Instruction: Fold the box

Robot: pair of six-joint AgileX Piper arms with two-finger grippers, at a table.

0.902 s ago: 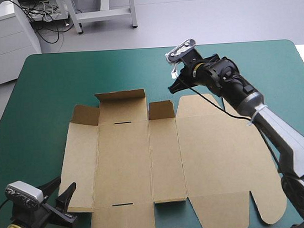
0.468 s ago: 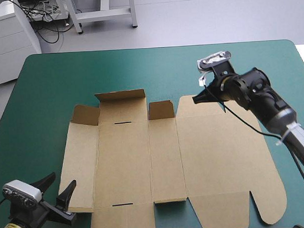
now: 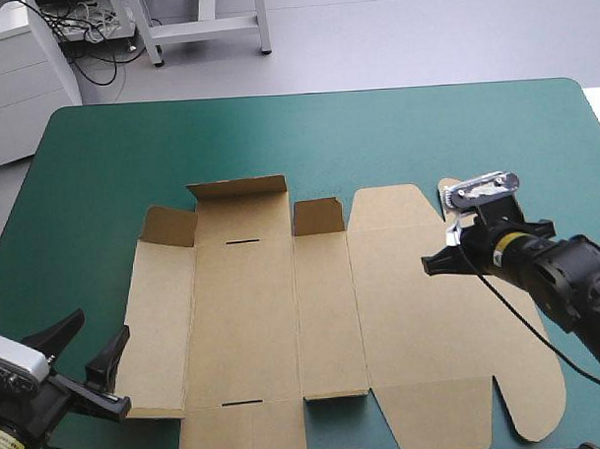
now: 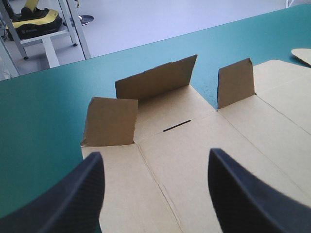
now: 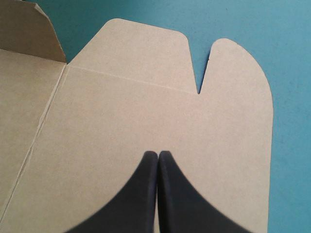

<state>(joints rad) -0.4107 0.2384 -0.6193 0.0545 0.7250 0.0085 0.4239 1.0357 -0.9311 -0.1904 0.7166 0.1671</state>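
Observation:
The brown box (image 3: 283, 314) lies as a flat cut sheet on the teal-green cover, with three short flaps raised along its far edge (image 3: 238, 201). My left gripper (image 3: 99, 330) is open at the sheet's near left corner, just off the board. In the left wrist view the left gripper (image 4: 155, 155) looks across the box (image 4: 194, 141) toward the raised flaps (image 4: 155, 80). My right gripper (image 3: 432, 265) is shut with nothing held, over the wide lid panel on the right. In the right wrist view the right gripper (image 5: 158, 155) points at the box's (image 5: 121, 111) rounded lid tabs.
Bare teal-green cover (image 3: 277, 137) stretches from the box's far edge to the table's far edge, and a strip of bare cover (image 3: 74, 232) runs along the left of the sheet. The sheet's near edge reaches almost to the table's front.
My right arm has swung back from the box's far edge toward the near right and now hangs over the lid panel. My left gripper has risen and drifted slightly left.

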